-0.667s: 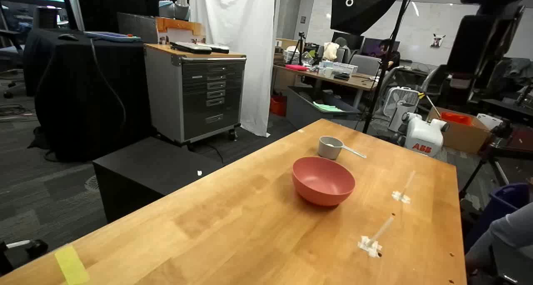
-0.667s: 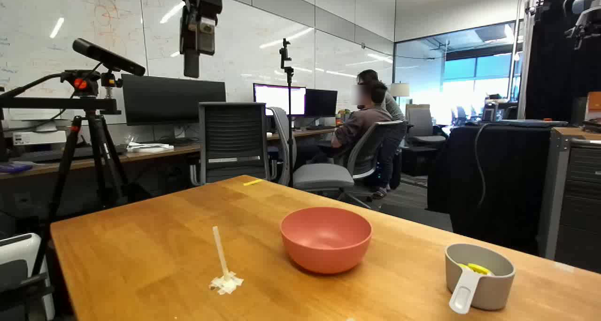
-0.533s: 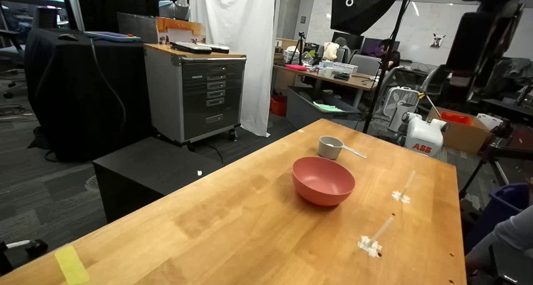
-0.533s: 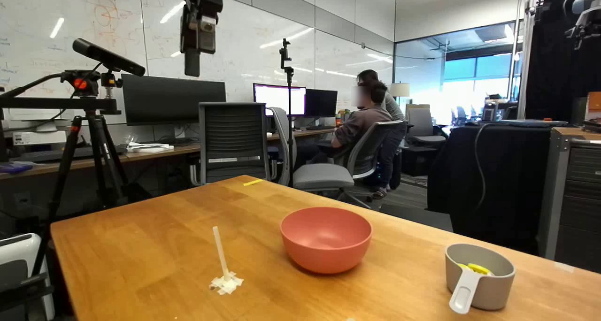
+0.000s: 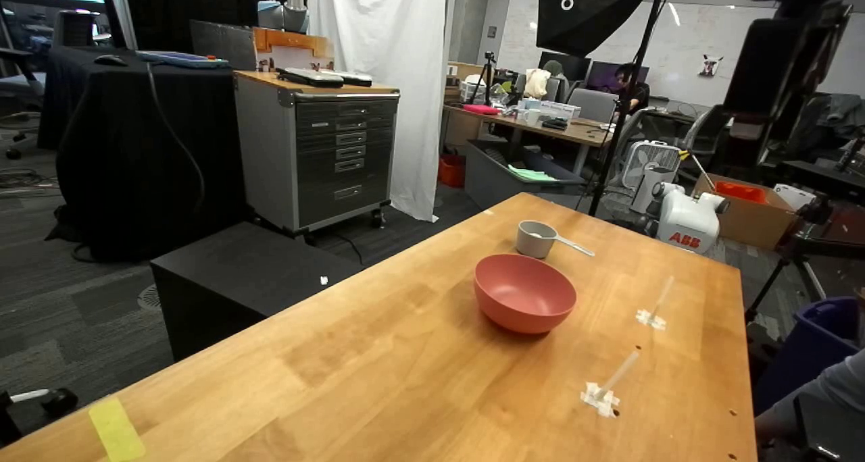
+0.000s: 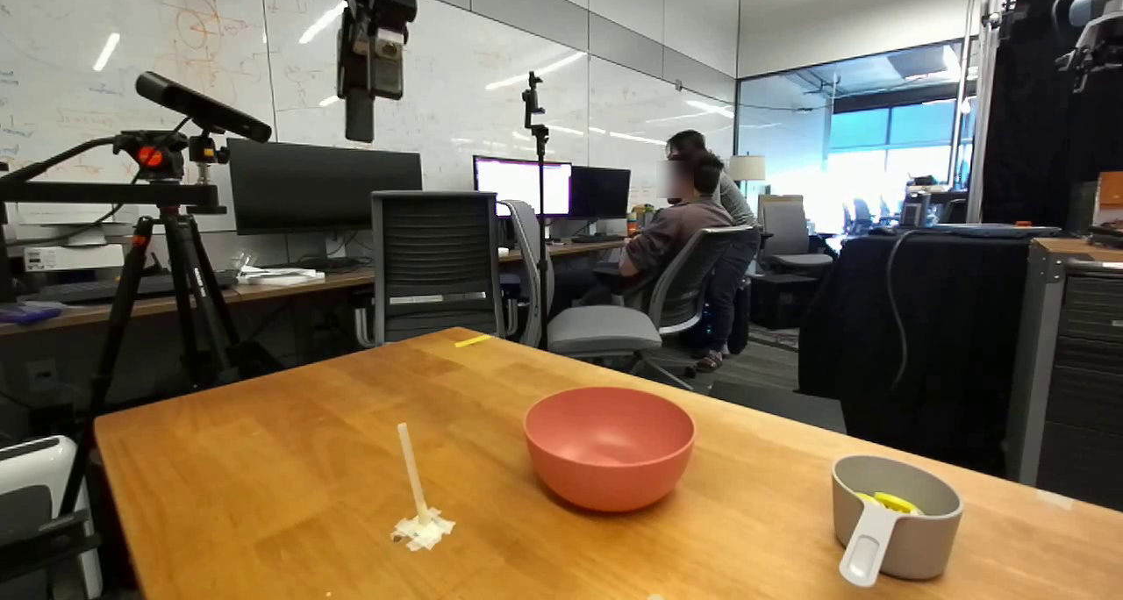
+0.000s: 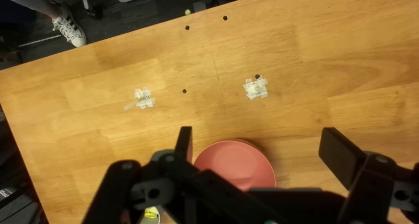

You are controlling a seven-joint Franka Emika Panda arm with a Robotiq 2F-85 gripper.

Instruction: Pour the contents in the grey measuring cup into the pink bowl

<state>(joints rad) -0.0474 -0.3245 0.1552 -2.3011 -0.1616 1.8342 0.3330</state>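
On the wooden worktop (image 6: 289, 460), the pink bowl (image 6: 609, 460) and grey measuring cup (image 6: 926, 540) are set upright, apart; two rods (image 5: 620, 371) are taped down; a yellow strip (image 5: 116, 428) is applied near one corner.

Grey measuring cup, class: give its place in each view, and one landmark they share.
In an exterior view: grey measuring cup, right of centre.
In an exterior view: grey measuring cup, lower right.
Wrist view: grey measuring cup, cut off at the bottom, left of centre.
Shared landmark: pink bowl.
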